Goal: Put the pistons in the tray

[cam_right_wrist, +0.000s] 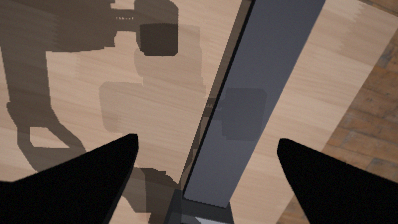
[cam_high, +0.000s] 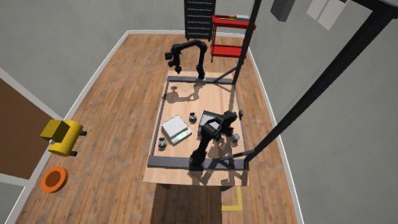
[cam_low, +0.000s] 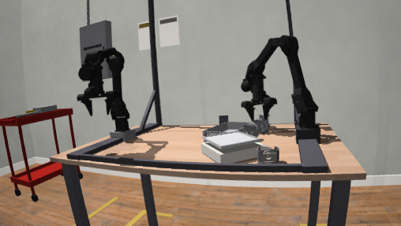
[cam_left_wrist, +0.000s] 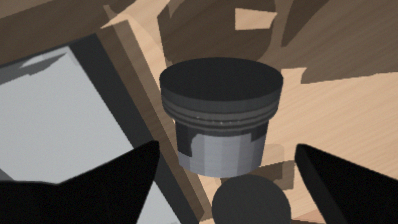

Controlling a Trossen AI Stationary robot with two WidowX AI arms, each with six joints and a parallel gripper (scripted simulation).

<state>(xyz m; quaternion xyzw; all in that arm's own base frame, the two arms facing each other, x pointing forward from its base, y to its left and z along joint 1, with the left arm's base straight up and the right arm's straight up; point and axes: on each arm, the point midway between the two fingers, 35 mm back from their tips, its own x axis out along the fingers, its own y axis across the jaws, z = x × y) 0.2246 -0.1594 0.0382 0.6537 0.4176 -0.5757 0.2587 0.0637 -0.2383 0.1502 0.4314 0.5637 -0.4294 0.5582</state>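
A dark-topped piston [cam_left_wrist: 220, 115] [cam_high: 235, 138] stands upright beside the steel parts tray [cam_left_wrist: 112, 97] [cam_high: 205, 117]. My left gripper [cam_left_wrist: 226, 149] [cam_low: 259, 118] is open above the table, with that piston showing between and beyond its fingertips. A second piston [cam_left_wrist: 251, 200] shows below it in the left wrist view, also outside the tray. A third piston [cam_high: 193, 117] stands between scale and tray. A fourth piston [cam_high: 162, 142] [cam_low: 268, 155] stands near the scale's corner. The visible part of the tray holds nothing. My right gripper [cam_right_wrist: 208, 143] [cam_low: 99, 114] is open and empty, high over the far end.
A white scale [cam_high: 175, 124] [cam_low: 221, 154] lies beside the tray, its plate bare; its green display [cam_high: 182, 135] is unreadable. A dark frame [cam_right_wrist: 260, 75] [cam_low: 197, 165] borders the table. The left arm hides part of the tray in the top view.
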